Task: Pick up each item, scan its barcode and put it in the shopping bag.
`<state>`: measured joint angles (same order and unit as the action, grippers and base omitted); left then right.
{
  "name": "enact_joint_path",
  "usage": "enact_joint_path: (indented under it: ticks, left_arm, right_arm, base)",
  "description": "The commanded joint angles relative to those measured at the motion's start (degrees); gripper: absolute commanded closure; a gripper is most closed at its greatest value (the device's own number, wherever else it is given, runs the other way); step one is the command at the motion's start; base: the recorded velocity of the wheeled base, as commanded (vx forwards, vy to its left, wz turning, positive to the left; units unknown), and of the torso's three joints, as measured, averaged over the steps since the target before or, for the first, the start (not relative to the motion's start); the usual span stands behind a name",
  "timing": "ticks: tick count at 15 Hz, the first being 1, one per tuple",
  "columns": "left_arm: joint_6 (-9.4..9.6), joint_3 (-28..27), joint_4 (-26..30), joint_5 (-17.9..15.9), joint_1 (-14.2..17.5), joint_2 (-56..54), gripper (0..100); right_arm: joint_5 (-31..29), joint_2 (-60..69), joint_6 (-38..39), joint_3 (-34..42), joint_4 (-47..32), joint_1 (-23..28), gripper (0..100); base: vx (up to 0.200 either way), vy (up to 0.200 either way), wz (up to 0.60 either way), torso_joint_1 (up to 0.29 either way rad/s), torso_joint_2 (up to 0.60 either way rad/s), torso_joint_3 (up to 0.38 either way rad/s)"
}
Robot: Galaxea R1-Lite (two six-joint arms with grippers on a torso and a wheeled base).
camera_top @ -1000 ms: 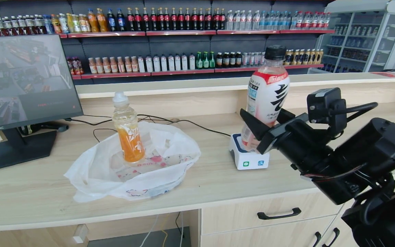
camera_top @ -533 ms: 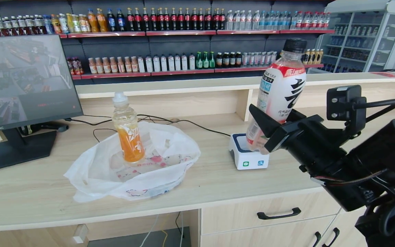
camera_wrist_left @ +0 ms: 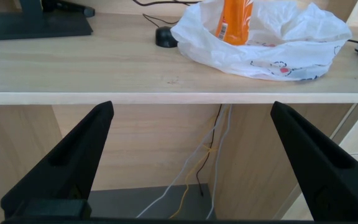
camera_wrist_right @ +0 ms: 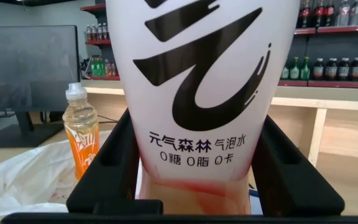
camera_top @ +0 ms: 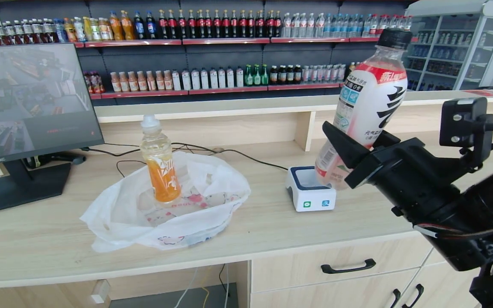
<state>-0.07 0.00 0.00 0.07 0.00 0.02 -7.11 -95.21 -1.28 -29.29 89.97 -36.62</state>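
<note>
While aloft, right claw (camera_top: 357, 139) around tilted bottle (camera_top: 368, 98)

The counter (camera_top: 272, 226) is pale wood-grain board, smooth and matt; the shopping bag (camera_top: 212, 179) on it is thin, crinkled white plastic film with a faint sheen. The orange drink bottle (camera_top: 161, 162) and the white-labelled bottle (camera_top: 366, 107) are clear glossy plastic, the barcode scanner (camera_top: 310, 199) is smooth white plastic, and the right gripper (camera_top: 355, 134) has fingers (camera_top: 344, 149) of matt black plastic.
</note>
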Motion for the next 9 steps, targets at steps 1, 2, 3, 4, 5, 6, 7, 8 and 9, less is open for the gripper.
enact_joint_path:
  ticks: [1,2,3,4,5,6,7,8,9]
  left_arm:
    - [0.07,0.0,0.0,0.0,0.0,0.0,0]
    - [0.07,0.0,0.0,0.0,0.0,0.0,0]
    - [0.07,0.0,0.0,0.0,0.0,0.0,0]
    - [0.07,0.0,0.0,0.0,0.0,0.0,0]
    - [-0.01,0.0,0.0,0.0,0.0,0.0,0]
    - [-0.01,0.0,0.0,0.0,0.0,0.0,0]
    - [-0.01,0.0,0.0,0.0,0.0,0.0,0]
    - [-0.01,0.0,0.0,0.0,0.0,0.0,0]
    - [-0.01,0.0,0.0,0.0,0.0,0.0,0]
  right_arm:
    - [0.0,2.1,0.0,0.9,0.0,0.1,100]
    - [0.0,2.0,0.0,0.7,0.0,0.1,100]
    - [0.0,2.0,0.0,0.3,0.0,0.1,100]
    - [0.0,1.7,0.0,0.1,0.0,0.1,100]
    - [0.0,1.6,0.0,0.0,0.0,0.1,100]
    - [0.0,1.7,-0.1,0.3,0.0,0.1,100]
    - [0.0,1.9,-0.2,0.8,0.0,0.1,100]
    - [0.0,2.0,-0.2,1.0,0.0,0.0,100]
    - [0.0,2.2,-0.2,1.0,0.0,0.1,100]
  base:
    - [0.0,0.0,0.0,0.0,0.0,0.0]
    - [0.0,0.0,0.0,0.0,0.0,0.0]
    - [0.0,0.2,0.0,0.002,0.0,0.002]
    - [0.0,0.2,0.0,0.002,0.0,0.002]
    - [0.0,0.2,0.0,0.002,0.0,-0.002]
    - [0.0,0.2,0.0,-0.002,0.0,0.007]
    - [0.0,0.2,0.0,0.002,0.0,0.002]
    - [0.0,0.2,0.0,-0.002,0.01,0.002]
    - [0.0,0.2,0.0,0.007,0.0,0.002]
